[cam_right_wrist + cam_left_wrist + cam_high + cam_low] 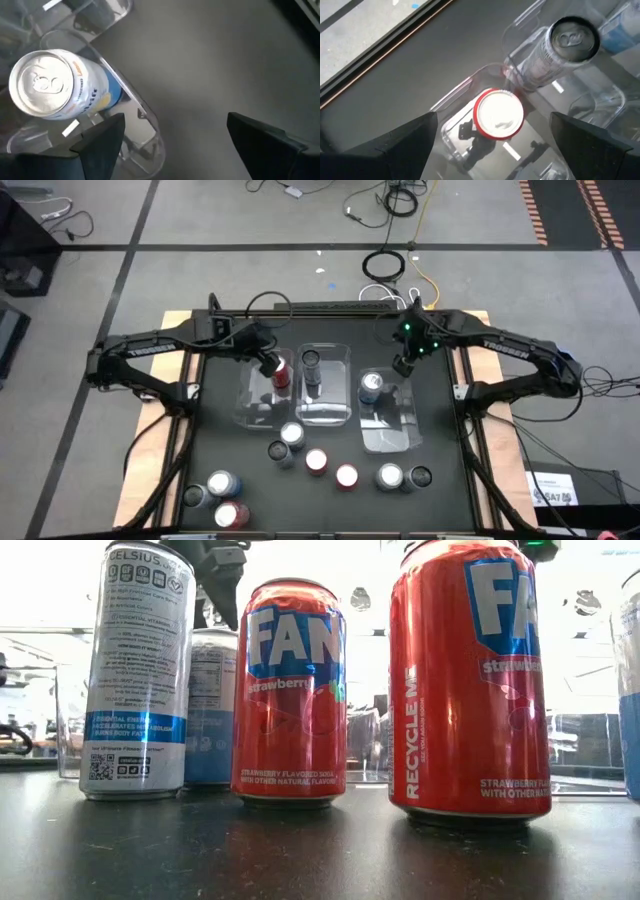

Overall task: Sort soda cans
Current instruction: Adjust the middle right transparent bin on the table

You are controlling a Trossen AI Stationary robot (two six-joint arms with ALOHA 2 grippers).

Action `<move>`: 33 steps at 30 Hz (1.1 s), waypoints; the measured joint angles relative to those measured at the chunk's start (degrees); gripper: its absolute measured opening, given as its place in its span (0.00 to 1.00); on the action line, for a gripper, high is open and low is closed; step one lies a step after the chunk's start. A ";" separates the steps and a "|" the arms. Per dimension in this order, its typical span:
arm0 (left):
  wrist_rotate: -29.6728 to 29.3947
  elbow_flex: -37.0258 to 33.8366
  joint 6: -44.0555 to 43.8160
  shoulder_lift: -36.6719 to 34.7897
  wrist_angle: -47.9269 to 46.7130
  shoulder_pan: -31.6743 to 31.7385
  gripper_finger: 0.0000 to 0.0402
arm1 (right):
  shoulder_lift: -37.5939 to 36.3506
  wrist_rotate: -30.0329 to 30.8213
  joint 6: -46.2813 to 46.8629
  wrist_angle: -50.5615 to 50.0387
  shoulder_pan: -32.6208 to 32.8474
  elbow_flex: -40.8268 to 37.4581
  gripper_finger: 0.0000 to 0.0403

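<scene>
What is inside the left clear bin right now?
The left clear bin holds one red soda can, standing upright near its far end, with the open left gripper just above it. The rest of the bin's floor looks bare. The can's label side cannot be seen from above.

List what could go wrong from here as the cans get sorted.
1. The left claw hangs open right above the red can in the left bin; moving off sideways might tip it.
2. The loose cans stand packed together at the table's front, so open fingers reaching for one may knock its neighbour.
3. The right claw is open beside the blue can, near its bin's wall, and might clip either.
</scene>
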 joint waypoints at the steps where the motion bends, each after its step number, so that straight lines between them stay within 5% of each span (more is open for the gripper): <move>1: -0.01 0.00 0.00 0.00 0.14 0.00 0.98 | 0.28 -0.75 -1.50 -0.03 -0.80 0.10 0.86; 11: -0.27 0.00 0.00 0.00 0.97 0.15 0.98 | 5.37 -3.01 -14.39 -4.04 -3.77 0.13 0.86; 20: -1.52 0.00 -0.17 0.01 0.98 0.15 0.98 | 5.31 -8.85 -16.25 -2.29 -3.72 0.13 0.77; 33: -1.73 0.00 -0.05 0.02 0.97 1.25 0.98 | 12.67 -7.10 -20.26 -1.98 -0.76 0.13 0.75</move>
